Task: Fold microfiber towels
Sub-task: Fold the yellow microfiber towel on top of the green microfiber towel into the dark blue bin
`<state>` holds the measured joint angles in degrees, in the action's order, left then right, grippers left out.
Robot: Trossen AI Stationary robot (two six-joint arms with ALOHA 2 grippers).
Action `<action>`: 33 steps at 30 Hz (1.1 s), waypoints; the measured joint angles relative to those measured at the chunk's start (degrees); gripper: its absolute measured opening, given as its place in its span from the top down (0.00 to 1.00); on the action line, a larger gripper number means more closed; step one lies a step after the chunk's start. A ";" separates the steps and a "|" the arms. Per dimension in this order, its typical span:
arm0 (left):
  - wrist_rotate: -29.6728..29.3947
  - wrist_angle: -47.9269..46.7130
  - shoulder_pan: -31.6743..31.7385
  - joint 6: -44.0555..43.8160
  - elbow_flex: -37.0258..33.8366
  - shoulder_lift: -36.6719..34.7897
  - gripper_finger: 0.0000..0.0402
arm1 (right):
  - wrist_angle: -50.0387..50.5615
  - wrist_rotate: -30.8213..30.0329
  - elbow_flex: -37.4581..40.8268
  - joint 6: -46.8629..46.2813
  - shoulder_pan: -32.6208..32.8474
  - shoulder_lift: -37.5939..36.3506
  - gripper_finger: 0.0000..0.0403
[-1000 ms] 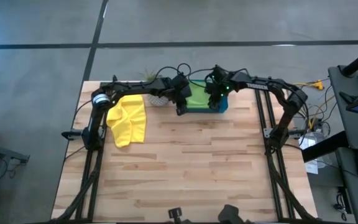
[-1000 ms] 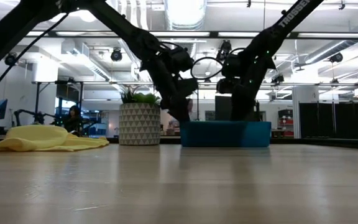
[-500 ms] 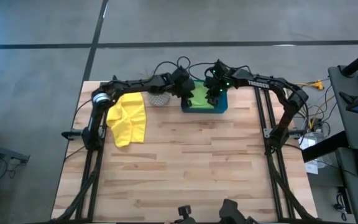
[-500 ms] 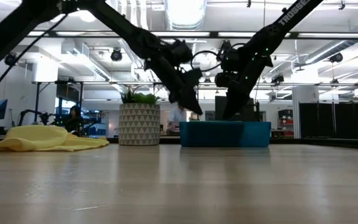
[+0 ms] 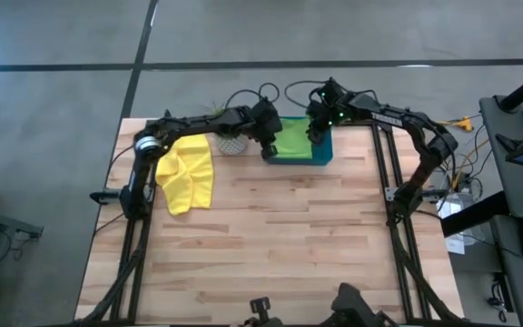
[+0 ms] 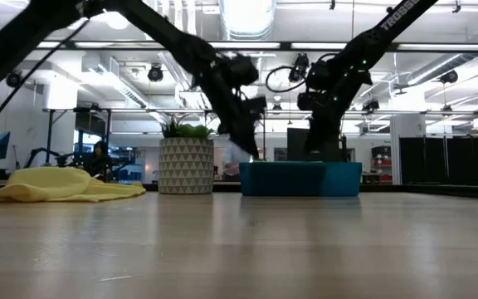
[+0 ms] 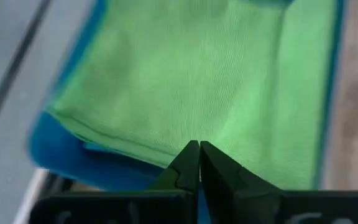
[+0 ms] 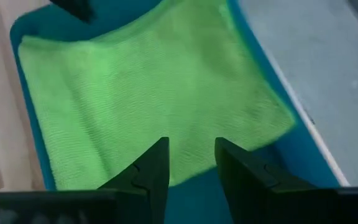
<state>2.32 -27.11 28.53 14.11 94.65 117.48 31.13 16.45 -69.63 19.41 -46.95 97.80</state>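
A light green towel (image 5: 293, 141) lies flat on top of the stack in the teal-blue tray (image 5: 327, 147) at the table's far edge. My left gripper (image 7: 199, 146) is shut, its tips at the green towel's (image 7: 197, 74) left edge. My right gripper (image 8: 191, 152) hangs open just above the green towel's (image 8: 148, 87) right edge, nothing between its fingers. A yellow towel (image 5: 187, 173) lies crumpled on the table at the far left. The other towels are hidden. My left gripper's shut fingertips (image 7: 191, 152) point slanting down at the green towel's left edge (image 7: 166, 146). I cannot tell whether they touch or pinch the cloth. The towel lies flat in the tray, not raised.
A patterned plant pot (image 5: 232, 143) stands just left of the tray, close behind my left arm. In the low view the tray (image 6: 301, 178) stands beside the pot (image 6: 186, 164). The wooden table spreads wide toward the near edge.
My right gripper has risen a little and drawn back toward the table's far edge. My left gripper has stayed at the tray's left side, only shifting slightly. The green towel still lies flat in the tray.
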 joint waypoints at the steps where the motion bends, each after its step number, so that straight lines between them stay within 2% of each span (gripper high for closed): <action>1: -0.09 -0.40 0.00 -0.07 0.00 -1.56 1.00 | 0.16 0.05 0.00 -0.40 -0.23 -0.71 0.69; 5: -1.47 -5.74 -0.02 0.50 -0.22 -8.83 1.00 | 2.47 3.89 0.00 -1.02 -0.72 -4.45 0.69; 13: -2.44 -30.10 -0.02 2.92 -3.41 -27.93 1.00 | 4.40 20.01 2.08 -3.51 -0.27 -13.71 0.71; 18: -2.44 -41.67 -0.02 0.45 -11.41 -39.51 1.00 | 2.05 21.02 4.28 -5.85 1.26 -18.46 0.73; 26: -2.70 -43.05 0.00 -11.92 -30.63 -57.03 0.98 | -9.22 21.06 8.76 -12.34 3.24 -23.04 0.76; 30: -8.14 -43.39 1.38 -21.48 -38.15 -60.67 0.88 | -13.04 21.04 10.16 -15.29 4.05 -23.70 0.78; 33: -9.53 -42.07 4.75 -27.10 -42.14 -59.28 0.76 | -14.57 21.06 11.17 -16.45 4.73 -23.68 0.79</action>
<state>-7.20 -69.18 33.28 -12.99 52.51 58.20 16.56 37.51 -58.46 2.96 -42.22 74.13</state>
